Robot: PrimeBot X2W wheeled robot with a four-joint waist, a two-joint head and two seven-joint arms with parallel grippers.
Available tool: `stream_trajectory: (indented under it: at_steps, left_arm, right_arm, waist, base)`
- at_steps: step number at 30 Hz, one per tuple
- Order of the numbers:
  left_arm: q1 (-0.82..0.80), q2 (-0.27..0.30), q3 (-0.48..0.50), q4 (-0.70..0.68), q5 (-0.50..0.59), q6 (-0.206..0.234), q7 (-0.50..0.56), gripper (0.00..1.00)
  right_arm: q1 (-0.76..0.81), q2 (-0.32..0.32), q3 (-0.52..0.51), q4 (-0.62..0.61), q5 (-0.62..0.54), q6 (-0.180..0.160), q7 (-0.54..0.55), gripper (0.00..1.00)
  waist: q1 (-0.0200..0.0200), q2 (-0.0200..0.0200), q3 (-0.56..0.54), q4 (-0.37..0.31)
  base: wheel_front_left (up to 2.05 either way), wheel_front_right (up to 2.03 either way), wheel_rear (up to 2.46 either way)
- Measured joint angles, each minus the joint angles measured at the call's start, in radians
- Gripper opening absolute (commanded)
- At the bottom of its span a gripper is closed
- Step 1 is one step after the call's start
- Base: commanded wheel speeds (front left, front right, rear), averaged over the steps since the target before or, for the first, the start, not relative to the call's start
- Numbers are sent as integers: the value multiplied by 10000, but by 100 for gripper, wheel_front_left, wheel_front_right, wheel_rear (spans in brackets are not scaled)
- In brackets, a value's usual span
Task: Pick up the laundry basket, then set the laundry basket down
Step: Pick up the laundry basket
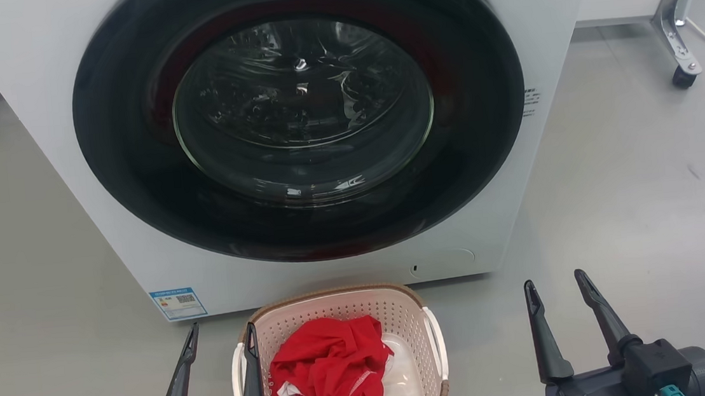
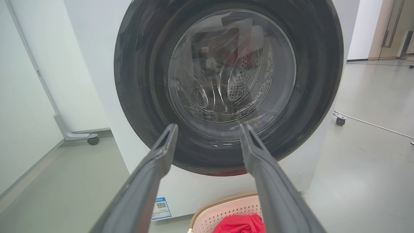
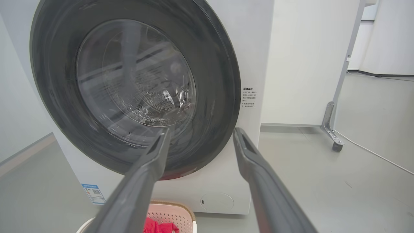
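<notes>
The beige-pink perforated plastic laundry basket (image 1: 401, 315), rounded-rectangular with a brown woven-look rim and white side handles, stands on the smooth grey floor (image 1: 633, 199) just in front of the large white front-loading washing machine (image 1: 542, 28). It sits below the machine's round dark-framed glass door (image 1: 301, 119), which is shut, with the perforated metal drum visible through the glass. A crumpled red garment (image 1: 329, 369) lies in the laundry basket on top of some white cloth (image 1: 400, 379).

In the head view, the left tool (image 1: 222, 327) is at the basket's left side, its two long dark fingers spread apart and holding nothing. Its inner finger crosses the left white handle (image 1: 238, 367); whether it touches the handle cannot be told. The outer finger is over bare floor beside the basket.

The right tool (image 1: 554, 280) is well apart from the basket, to the right of the right white handle (image 1: 437, 344). Its fingers are also spread, and it grips nothing.

In both wrist views, the fingers point toward the machine's door, with the basket's rim and the red garment at the bottom edge.

A small blue-and-white label sticker (image 1: 178, 303) is on the machine's lower front corner, left of the basket. A grey metal frame leg with a black caster (image 1: 681, 77) stands on the floor to the right of the machine.
</notes>
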Motion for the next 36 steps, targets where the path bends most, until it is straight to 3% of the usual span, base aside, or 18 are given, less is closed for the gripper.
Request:
stream_trajectory:
  at_steps: [14, 36]
  left_arm:
    - [-629, -29, 238, 104, -90, -92, -6, 100]
    - [-3576, -253, 410, 2224, -640, -198, -33, 100]
  right_arm:
    - [-709, 12, -211, -10, 6, 255, -2, 100]
    - [-3554, -81, -502, 2142, -8, 606, -27, 100]
  waist:
    - [1, 0, 1153, 42]
    - [3, 1, 4262, 428]
  base:
    - [0, 0, 0]
    - [0, 0, 0]
